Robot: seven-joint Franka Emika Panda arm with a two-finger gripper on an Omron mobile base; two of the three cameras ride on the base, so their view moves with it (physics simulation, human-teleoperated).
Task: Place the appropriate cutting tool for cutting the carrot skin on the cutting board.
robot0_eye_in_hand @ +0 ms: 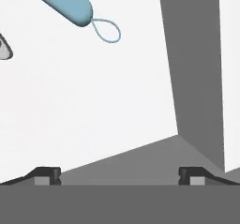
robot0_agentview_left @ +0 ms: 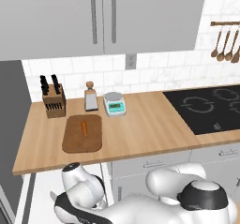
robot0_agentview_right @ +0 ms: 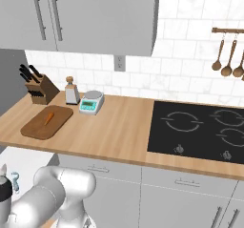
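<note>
**Peeler lying ahead of the parted fingers**

The gripper is hanging open and empty over a white surface. The peeler is lying diagonally beyond it, up and left in the hand view. The base views are showing the carrot resting on the cutting board.

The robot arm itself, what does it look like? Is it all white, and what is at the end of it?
The arm is made of smooth, rounded white shells with dark bands and caps at the joints. No loose cables show on it. The gripper ends in two small dark finger tips with pale grey pads, seen in the hand view.
</note>
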